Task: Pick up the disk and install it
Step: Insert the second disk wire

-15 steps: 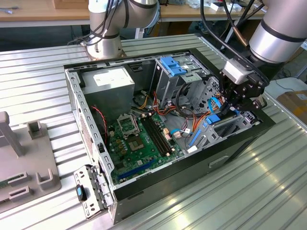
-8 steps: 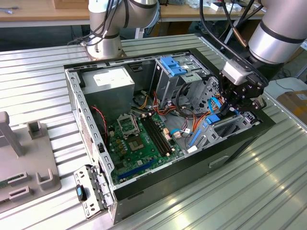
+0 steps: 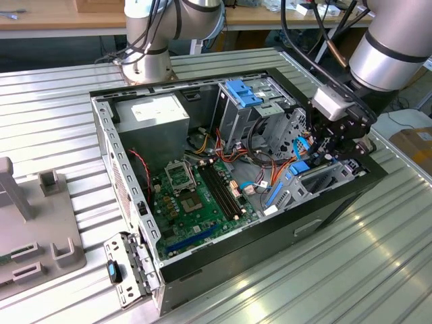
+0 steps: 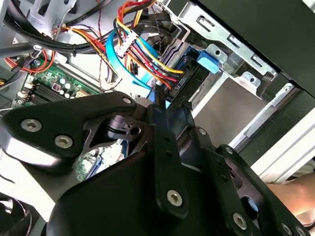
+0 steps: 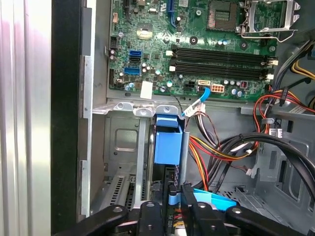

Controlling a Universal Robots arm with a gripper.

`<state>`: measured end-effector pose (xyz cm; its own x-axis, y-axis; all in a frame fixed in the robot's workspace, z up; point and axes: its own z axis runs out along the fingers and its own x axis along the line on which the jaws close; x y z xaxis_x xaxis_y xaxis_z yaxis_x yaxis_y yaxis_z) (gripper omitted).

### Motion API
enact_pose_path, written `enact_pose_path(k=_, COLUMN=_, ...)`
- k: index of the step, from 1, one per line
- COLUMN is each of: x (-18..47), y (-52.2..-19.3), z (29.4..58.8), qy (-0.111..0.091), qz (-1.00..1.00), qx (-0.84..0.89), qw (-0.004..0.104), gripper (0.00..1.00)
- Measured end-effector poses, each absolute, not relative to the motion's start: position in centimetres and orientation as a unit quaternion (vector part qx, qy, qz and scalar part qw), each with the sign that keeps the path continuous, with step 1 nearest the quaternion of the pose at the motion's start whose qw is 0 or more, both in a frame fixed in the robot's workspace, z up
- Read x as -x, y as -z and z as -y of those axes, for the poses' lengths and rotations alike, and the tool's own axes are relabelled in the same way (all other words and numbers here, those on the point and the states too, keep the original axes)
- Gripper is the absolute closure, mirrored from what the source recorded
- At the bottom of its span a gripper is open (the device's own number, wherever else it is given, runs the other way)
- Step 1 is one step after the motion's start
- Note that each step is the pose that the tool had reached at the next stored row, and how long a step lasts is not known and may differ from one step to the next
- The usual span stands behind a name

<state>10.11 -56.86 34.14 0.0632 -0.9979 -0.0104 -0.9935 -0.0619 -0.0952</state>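
Note:
The disk point(image 5: 167, 145) stands on edge in the bay at the corner of the open computer case point(image 3: 108, 142), on the exterior view's right. Its blue carrier frame faces the first wrist camera, and a blue tab and dark edge of the disk point(image 4: 193, 73) appear in the second wrist view. My gripper point(image 5: 172, 199) reaches down into that corner, and its black fingers point(image 5: 150, 211) are closed on the disk's near edge. In the exterior view the gripper point(image 3: 325, 150) hangs over the blue of the disk point(image 3: 301, 166). The disk's label is hidden.
Bundles of red, yellow and black cables point(image 5: 216, 147) crowd the bay beside the disk. The green motherboard point(image 3: 196, 196) lies in the middle of the case, a grey power-supply box point(image 3: 154, 113) at the back, and a metal drive cage with a blue bracket point(image 3: 244, 91) behind the gripper. A grey fixture point(image 3: 40, 229) sits on the exterior view's left.

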Motion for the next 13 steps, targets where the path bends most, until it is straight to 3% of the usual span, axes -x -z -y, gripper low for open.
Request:
enact_pose_path(k=9, x=-10.1, y=-36.6, z=56.8, qy=0.029, qz=-0.684, qx=0.728, qw=0.038, gripper=0.71)
enact_pose_path(k=13, x=-10.0, y=-36.6, z=55.3, qy=0.029, qz=-0.684, qx=0.728, qw=0.038, gripper=0.71)
